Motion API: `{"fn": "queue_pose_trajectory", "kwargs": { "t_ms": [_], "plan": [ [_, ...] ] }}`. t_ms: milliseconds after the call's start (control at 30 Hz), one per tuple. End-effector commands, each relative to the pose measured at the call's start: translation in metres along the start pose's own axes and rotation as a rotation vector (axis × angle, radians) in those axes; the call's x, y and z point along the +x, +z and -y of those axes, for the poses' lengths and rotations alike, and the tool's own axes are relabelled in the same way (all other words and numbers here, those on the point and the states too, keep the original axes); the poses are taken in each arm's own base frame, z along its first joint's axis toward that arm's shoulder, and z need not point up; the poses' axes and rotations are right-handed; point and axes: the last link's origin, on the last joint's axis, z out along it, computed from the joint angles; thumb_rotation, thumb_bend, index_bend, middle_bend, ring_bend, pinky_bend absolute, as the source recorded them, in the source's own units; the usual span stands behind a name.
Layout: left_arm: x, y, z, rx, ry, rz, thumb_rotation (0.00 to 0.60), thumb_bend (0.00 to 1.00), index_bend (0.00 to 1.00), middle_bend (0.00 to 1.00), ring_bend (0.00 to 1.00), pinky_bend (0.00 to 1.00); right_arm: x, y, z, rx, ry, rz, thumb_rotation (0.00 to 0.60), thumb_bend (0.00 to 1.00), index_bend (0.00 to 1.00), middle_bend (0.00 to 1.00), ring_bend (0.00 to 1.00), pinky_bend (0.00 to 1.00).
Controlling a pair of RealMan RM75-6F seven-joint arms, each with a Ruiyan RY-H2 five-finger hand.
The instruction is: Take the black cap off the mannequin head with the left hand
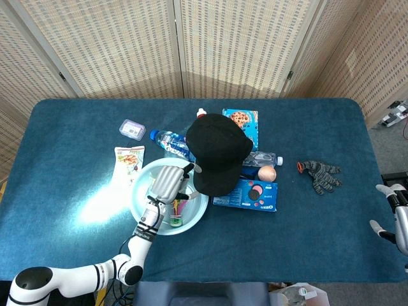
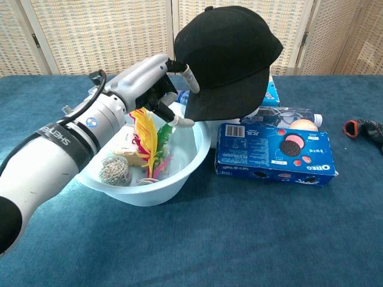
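Head view: black cap [image 1: 218, 154] sits mid-surface, high over the clutter, its brim toward the near edge. Left hand [image 1: 167, 183] is at the cap's left rim, above the pale blue bowl [image 1: 141, 210]; fingers reach to the rim, but contact cannot be resolved from this angle. Right hand [image 1: 390, 210] is at the far right frame edge, cut off; whether its fingers are apart or curled cannot be told. The mannequin head is mostly hidden under the cap.

Chest view: left hand [image 2: 157, 82] has fingertips [image 2: 190, 80] at the cap [image 2: 228, 57] side rim with the thumb below. It looks like a pinch on the rim fabric, judged held, though the thumb side of the pinch is partly hidden. Cap tilted, crown toward the screen behind. Right hand not in this view.

Risks (judgement): a thin rim pinch may slip if the cap catches on the hidden head. A sideways pull could topple the head onto the Oreo box [image 2: 273, 155] or the bottle [image 2: 292, 115]. A released cap could drop into the bowl [image 2: 197, 141] with the feathers [image 2: 148, 140].
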Motion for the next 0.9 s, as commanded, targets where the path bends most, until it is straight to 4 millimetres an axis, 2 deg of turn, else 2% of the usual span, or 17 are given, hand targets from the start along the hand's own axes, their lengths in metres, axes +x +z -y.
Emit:
{"fn": "queue_pose_trajectory", "kwargs": {
  "t_ms": [33,900],
  "plan": [
    [0.004,-0.001,0.003,0.008,-0.007,-0.009,0.600,0.11,0.39,0.95,1.00,1.00,0.000,0.000,0.001,0.002,0.000,0.001,0.600,0.15,0.27,0.31,0.26,0.31],
    [0.045,0.002,0.044,0.114,-0.187,-0.199,0.600,0.18,0.42,0.92,1.00,1.00,0.001,0.006,0.018,0.036,-0.013,0.009,0.600,0.15,0.27,0.31,0.26,0.31]
  ]
}}
